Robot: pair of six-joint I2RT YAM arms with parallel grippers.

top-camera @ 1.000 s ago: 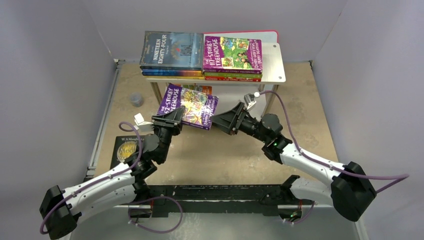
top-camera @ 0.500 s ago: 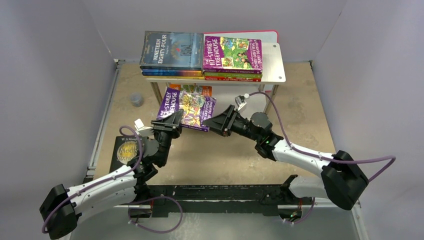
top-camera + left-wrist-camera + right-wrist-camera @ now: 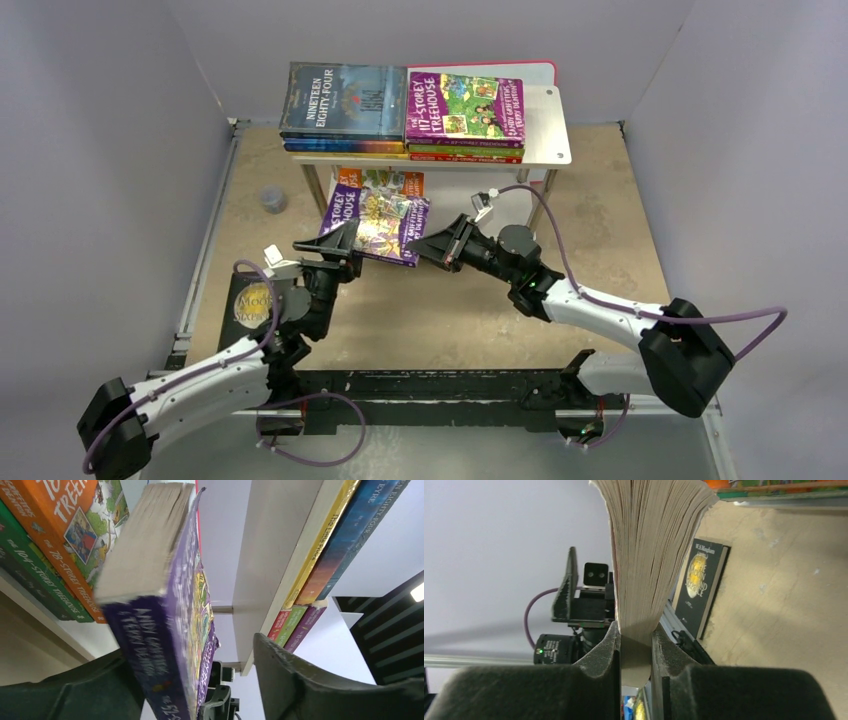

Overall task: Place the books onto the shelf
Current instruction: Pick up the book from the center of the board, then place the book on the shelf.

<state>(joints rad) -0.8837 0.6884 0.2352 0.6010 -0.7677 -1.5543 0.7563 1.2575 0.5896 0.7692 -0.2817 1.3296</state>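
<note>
A purple Treehouse book (image 3: 375, 215) hangs tilted in the air in front of the shelf (image 3: 548, 128). My right gripper (image 3: 427, 248) is shut on its near right corner; the right wrist view shows both pads pinching the page block (image 3: 649, 555). My left gripper (image 3: 345, 247) stands open at the book's left end. In the left wrist view the spine (image 3: 160, 645) leans against one finger while the other finger (image 3: 285, 675) stands apart. The shelf's top board carries two stacks, topped by Nineteen Eighty-Four (image 3: 345, 100) and a purple Treehouse title (image 3: 465, 105). Orange and green books (image 3: 55, 555) lie on the lower tier.
A black book with a gold moon (image 3: 250, 300) lies on the table at the left, behind my left arm. A small grey cap (image 3: 272, 200) sits left of the shelf's legs. A pink-edged white board (image 3: 540, 68) stands behind the shelf. Grey walls close in three sides.
My right gripper moved in and shut on the purple book's corner. My left gripper opened and let go. The book has shifted a little down.
</note>
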